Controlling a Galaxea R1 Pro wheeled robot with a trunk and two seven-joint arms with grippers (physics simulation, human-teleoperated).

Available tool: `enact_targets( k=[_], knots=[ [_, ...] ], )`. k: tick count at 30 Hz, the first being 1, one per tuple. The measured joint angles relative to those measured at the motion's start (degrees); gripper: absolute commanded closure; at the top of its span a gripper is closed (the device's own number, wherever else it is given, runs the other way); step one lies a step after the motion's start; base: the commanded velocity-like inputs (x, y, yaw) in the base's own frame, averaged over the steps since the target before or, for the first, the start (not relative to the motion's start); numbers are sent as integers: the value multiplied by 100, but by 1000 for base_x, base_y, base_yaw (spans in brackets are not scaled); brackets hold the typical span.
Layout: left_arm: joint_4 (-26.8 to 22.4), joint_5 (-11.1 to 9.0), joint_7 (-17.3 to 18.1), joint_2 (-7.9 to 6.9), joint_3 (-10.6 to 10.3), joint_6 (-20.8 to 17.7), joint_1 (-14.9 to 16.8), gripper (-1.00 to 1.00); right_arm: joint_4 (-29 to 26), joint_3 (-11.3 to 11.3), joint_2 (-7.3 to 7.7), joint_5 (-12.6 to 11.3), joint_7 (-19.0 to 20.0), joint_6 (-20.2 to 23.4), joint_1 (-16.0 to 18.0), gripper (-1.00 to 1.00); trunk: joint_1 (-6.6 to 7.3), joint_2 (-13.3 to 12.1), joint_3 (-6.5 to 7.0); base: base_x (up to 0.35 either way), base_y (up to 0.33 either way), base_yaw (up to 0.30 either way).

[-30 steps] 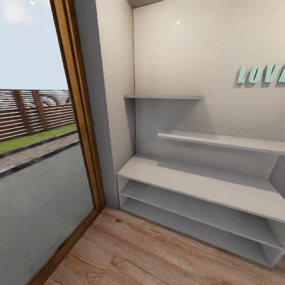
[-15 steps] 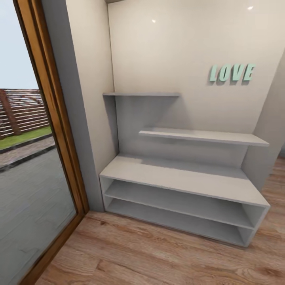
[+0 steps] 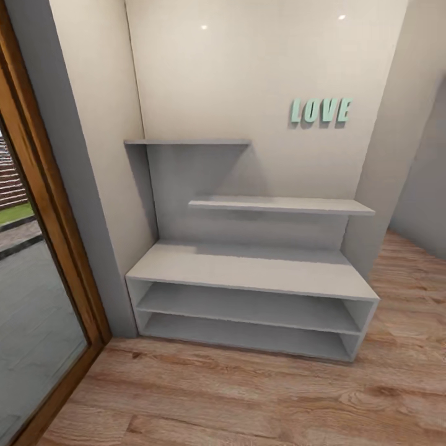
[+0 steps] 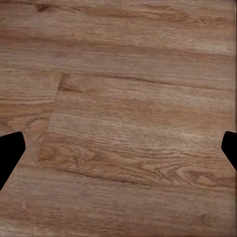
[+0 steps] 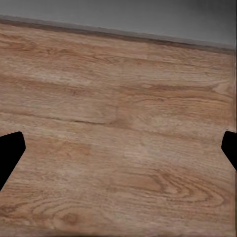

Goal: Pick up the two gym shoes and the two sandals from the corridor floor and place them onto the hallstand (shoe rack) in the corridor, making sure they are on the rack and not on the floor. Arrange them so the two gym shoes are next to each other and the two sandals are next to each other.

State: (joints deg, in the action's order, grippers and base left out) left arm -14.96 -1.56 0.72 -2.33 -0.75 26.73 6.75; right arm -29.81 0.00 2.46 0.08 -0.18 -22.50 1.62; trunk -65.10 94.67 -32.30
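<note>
Door frame [image 3: 43,204] cut by the head view's left edge. Left fingertips [image 4: 10,150] and right fingertips [image 5: 10,153] cropped at wrist-view borders.

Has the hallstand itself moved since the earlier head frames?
No. The hallstand keeps its place against the LOVE letters and wall; the whole view shifted, so the camera turned.
</note>
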Motion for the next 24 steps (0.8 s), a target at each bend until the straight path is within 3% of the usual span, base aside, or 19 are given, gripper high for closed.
enact_targets(
  k=[16, 24],
  knots=[
    [-7, -4, 0, 12, -2, 7, -7, -100, -4, 0, 6, 1, 2, 0, 0, -100, -23, 42, -81, 0, 0, -283],
    [0, 2, 0, 11, -3, 1, -9, -100, -4, 0, 9, 0, 3, 0, 0, -100, -198, 361, -256, 0, 0, -282]
  ],
)
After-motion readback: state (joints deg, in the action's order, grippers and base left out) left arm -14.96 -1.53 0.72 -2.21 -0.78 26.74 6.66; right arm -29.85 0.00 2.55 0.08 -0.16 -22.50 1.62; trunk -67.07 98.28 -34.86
